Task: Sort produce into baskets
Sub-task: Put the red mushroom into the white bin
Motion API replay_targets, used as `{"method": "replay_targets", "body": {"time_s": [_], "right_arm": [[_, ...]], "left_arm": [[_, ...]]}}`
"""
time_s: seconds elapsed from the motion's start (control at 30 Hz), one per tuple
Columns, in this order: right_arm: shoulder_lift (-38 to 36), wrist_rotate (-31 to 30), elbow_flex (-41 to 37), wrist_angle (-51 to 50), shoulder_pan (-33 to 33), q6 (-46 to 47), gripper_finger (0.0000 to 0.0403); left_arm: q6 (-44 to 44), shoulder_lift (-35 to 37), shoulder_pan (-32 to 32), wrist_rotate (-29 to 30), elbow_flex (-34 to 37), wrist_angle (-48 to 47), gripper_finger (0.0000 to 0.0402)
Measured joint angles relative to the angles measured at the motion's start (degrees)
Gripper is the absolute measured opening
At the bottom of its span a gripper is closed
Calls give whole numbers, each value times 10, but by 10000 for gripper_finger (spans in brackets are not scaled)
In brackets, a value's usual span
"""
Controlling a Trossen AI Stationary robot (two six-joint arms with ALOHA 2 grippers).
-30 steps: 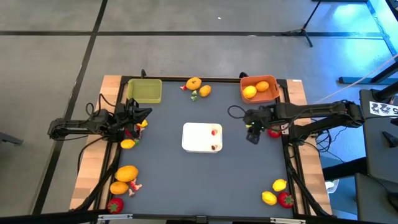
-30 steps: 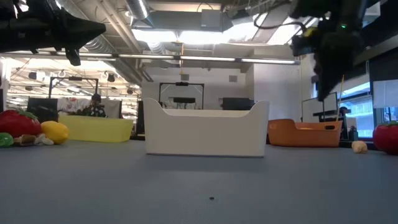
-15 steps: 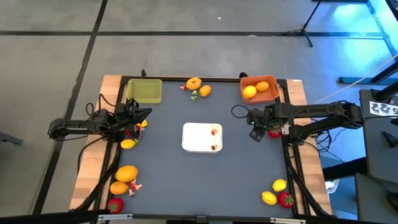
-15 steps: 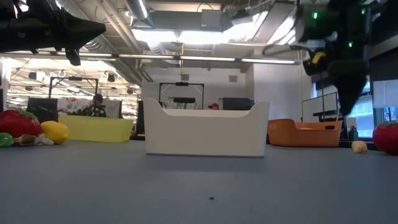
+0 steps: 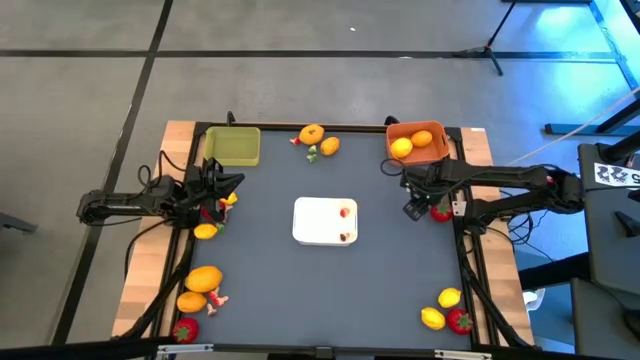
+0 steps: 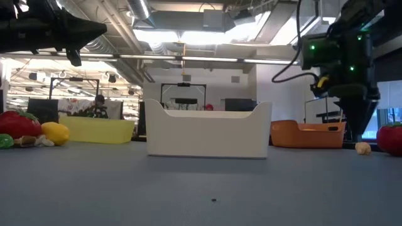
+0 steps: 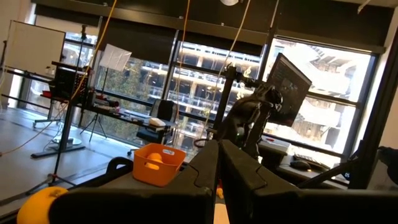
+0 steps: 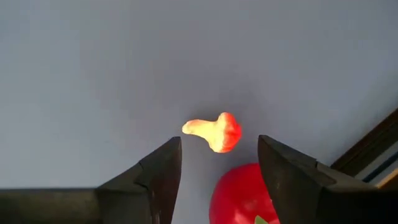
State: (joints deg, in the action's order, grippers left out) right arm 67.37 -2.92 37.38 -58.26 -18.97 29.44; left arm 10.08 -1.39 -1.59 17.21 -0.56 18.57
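Right tool (image 8: 217, 165) is hovering part open over a small pale-and-red piece beside a red tomato — should be centring on the piece, not the tomato — left tool (image 5: 222, 188) is sitting closed.

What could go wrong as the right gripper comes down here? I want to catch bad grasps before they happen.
The right gripper is part open above the dark table, with a small pink-red piece centred between its fingers and the red fruit off to one side. It may catch the fruit along with the piece. One finger might also land on the fruit and roll it toward the table's wooden edge, which is close by.
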Motion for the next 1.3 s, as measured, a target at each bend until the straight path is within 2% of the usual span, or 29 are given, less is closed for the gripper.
{"method": "replay_targets", "body": {"time_s": [0.47,0.97,1.3], "right_arm": [[0,36,-38,42,-41,-16,204],[0,40,-57,67,-39,-12,73],[0,41,-37,66,-39,-32,40]], "left_arm": [[0,0,0,0,0,0,13],[-1,0,0,0,0,1,13],[0,0,0,0,0,1,13]]}}
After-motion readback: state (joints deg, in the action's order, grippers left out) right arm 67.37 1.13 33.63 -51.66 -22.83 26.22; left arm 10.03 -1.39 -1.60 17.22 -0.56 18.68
